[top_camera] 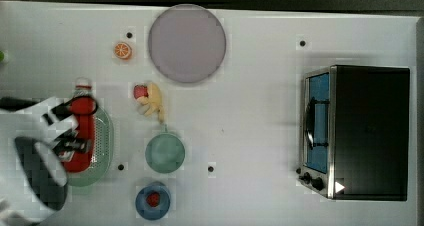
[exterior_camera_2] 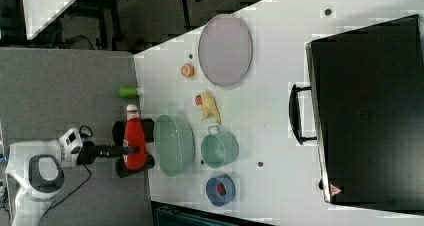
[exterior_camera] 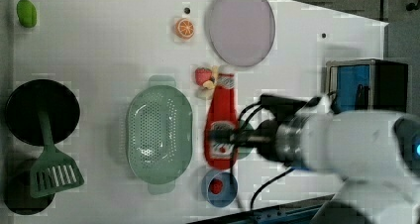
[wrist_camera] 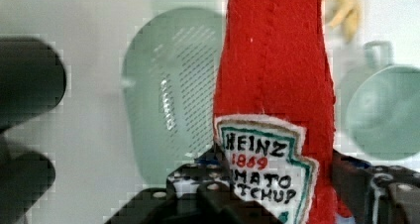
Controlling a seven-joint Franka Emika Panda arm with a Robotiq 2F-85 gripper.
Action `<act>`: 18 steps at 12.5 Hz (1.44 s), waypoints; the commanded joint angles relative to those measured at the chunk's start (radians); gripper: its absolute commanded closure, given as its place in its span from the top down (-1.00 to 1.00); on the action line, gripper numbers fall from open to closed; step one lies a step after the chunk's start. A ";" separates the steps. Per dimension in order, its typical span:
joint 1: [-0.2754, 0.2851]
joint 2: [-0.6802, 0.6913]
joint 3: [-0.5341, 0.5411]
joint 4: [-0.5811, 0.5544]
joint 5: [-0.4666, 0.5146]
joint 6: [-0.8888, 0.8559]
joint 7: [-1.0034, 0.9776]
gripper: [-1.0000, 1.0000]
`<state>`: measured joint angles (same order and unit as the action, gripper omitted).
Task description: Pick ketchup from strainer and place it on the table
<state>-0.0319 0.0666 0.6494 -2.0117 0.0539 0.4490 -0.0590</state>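
We see the black gripper [exterior_camera: 233,136] clenched on the soft red ketchup bottle [exterior_camera: 221,120], lifted clear of the pale green perforated strainer [exterior_camera: 158,131]. Around it lie a green cup [exterior_camera_2: 219,148], a blue bowl [exterior_camera_2: 220,190] and a grey plate [top_camera: 186,43] on the white table [top_camera: 260,116].

The arm [exterior_camera: 356,140] is covered in smooth white shells of rounded form, with dark grey or black sections at the joints. Near the wrist a metallic grey ring is seen, and a small blue light on the shell. Black cables [exterior_camera: 250,112] are looped beside the wrist. The gripper [wrist_camera: 277,194] is black, with small round screws on its body.
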 commanded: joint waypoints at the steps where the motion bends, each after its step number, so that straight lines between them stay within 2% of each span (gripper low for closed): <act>1: -0.085 -0.005 -0.107 0.067 0.004 -0.023 -0.114 0.22; 4: -0.109 -0.007 -0.210 0.082 0.003 -0.022 -0.134 0.22; 10: -0.142 -0.003 -0.430 0.060 0.000 -0.023 -0.343 0.22; 15: -0.146 0.002 -0.530 -0.068 -0.001 -0.013 -0.350 0.22; 18: -0.146 0.025 -0.539 -0.167 -0.008 0.099 -0.350 0.22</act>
<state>-0.1959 0.0811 0.1023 -2.1621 0.0483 0.5293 -0.3713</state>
